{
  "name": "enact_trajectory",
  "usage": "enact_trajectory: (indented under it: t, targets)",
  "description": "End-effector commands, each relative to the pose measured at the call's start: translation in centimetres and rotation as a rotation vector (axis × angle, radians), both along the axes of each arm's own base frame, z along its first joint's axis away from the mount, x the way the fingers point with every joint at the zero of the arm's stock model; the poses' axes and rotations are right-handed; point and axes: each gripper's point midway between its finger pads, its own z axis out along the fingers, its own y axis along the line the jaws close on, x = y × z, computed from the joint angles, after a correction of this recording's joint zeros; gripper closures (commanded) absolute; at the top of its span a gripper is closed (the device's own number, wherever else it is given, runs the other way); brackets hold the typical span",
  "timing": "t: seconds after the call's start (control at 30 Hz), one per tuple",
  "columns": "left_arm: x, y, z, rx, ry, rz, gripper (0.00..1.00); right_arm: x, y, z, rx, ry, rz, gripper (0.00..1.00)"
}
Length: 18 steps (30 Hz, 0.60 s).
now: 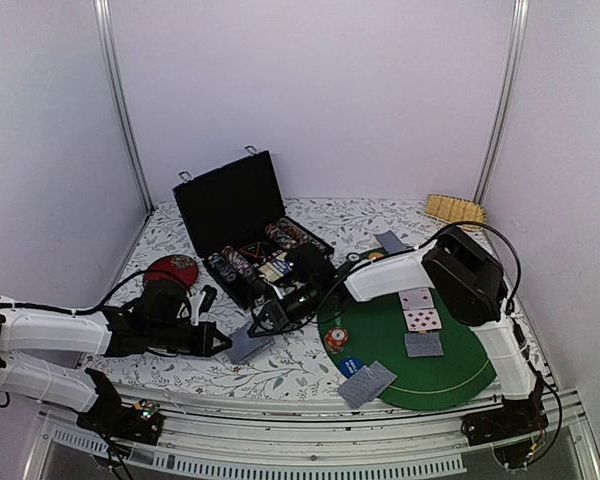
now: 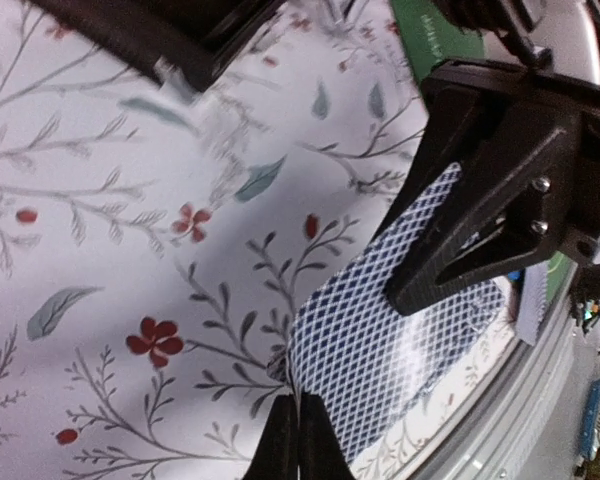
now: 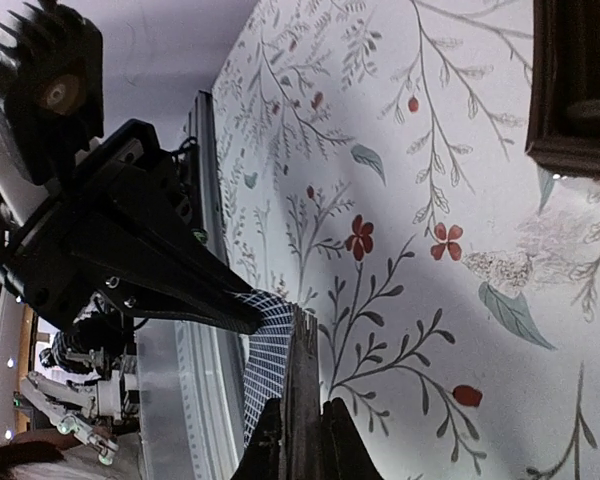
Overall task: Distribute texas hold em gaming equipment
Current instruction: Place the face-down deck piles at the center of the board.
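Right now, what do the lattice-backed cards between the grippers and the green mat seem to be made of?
The cards are probably coated paper or thin plastic: thin, flat, crisp blue lattice print. The green mat looks like felt or cloth: matte, no glare.

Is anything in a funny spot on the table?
Yes. One stack of grey-blue cards is over the flowery cloth, off the green mat where other cards lie. Both the left pincer and the right pincer are on it at once.

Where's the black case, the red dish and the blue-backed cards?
black case [image 1: 230, 200], top view, its open lid.
red dish [image 1: 171, 267], top view, its visible middle.
blue-backed cards [image 2: 365, 350], left wrist view, their patterned back.
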Motion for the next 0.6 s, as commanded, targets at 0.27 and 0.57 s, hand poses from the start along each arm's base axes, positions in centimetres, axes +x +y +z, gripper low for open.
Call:
enact_trajectory:
  t: [0.27, 0.57]
  targets:
    - [-1.9, 1.4, -3.5, 0.054, 0.11, 0.041, 1.0, -0.4, 1.9, -5.1, -0.104, -0.03, 0.025, 0.87]
    - [-2.3, 2.2, -3.0, 0.082, 0.114, 0.05, 1.0, 1.4, 1.0, -4.9, -0.176, -0.127, -0.032, 0.57]
